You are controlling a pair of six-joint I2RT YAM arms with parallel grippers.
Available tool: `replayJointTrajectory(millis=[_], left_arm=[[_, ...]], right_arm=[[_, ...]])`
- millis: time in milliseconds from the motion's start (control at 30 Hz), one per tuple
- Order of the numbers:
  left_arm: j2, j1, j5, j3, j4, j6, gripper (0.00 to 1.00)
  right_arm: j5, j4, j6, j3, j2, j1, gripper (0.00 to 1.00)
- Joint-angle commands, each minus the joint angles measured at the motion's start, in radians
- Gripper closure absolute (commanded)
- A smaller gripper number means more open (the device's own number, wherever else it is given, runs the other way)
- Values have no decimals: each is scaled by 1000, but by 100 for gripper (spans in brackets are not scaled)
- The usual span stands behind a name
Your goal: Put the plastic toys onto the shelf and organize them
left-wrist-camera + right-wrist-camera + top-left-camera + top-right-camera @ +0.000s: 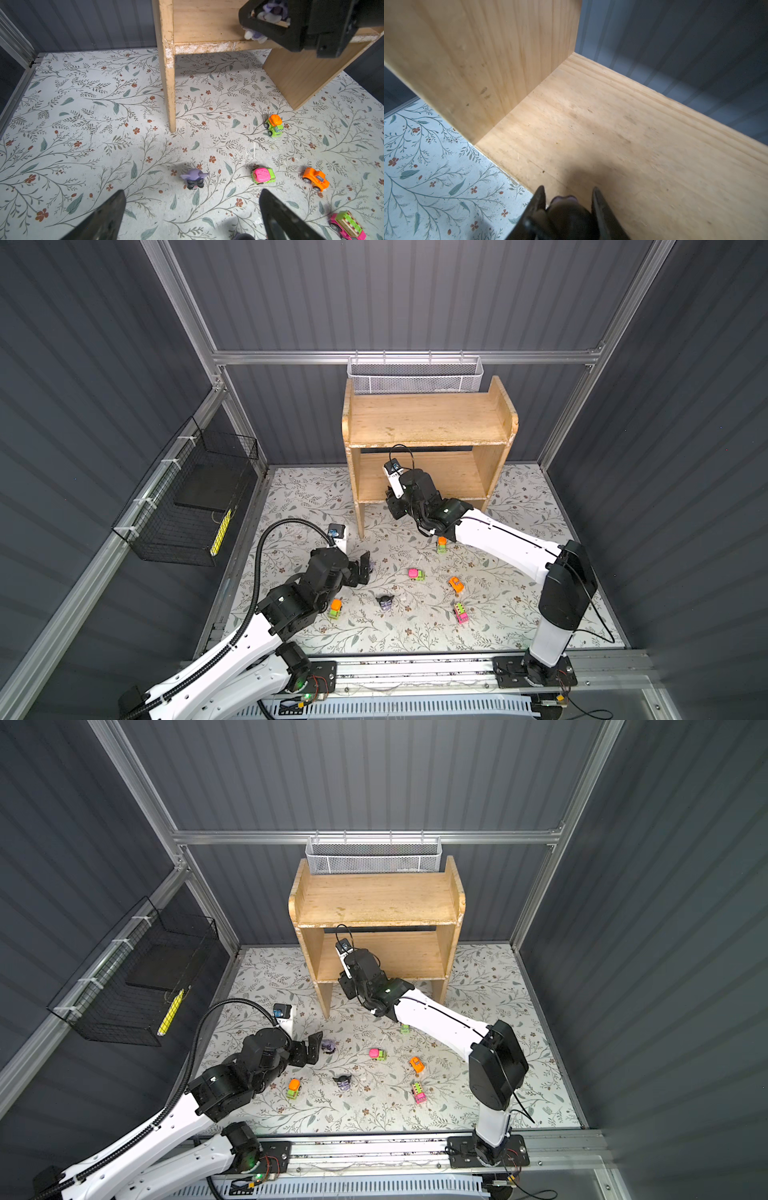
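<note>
The wooden shelf (428, 418) stands at the back with both tiers bare. My right gripper (568, 189) is shut on a black-and-lilac figurine (566, 209) over the front left corner of the lower tier (612, 124); the left wrist view shows the figurine (272, 9) between its jaws. My left gripper (192, 192) hangs open well above the floor, in front of a lilac figurine (194, 181). Loose on the floor lie a dark figurine (385, 602) and several cars: orange-green (336, 608), pink-green (416, 574), orange (456, 585), pink-striped (460, 612), a mixer (442, 545).
A white mesh basket (415, 373) hangs on the back wall behind the shelf. A black wire basket (195, 497) holding a yellow strip (220, 531) is fixed to the left wall. The shelf's front left leg (171, 93) stands between the two grippers.
</note>
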Motion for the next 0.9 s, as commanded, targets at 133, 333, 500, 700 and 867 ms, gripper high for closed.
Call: replayJointTrajectory(millis=[133,333,500,700,867], left_arm=[[-9,-1,-18,36,5,28,0],[-14,-1,-26,34,0,29,0],[-20,-1,-36,30,-1,32,0],[-21,-1,-39,26,-1,34,0],[-25,-2,-44,24,1,36,0]], right_arm=[[-18,25,-18,70,39,-5,67],[-20,21,-29,102,67,-7,67],[-26,18,-29,125,90,-7,67],[-37,19,-25,139,105,-7,67],[-46,11,-28,162,124,-7,67]])
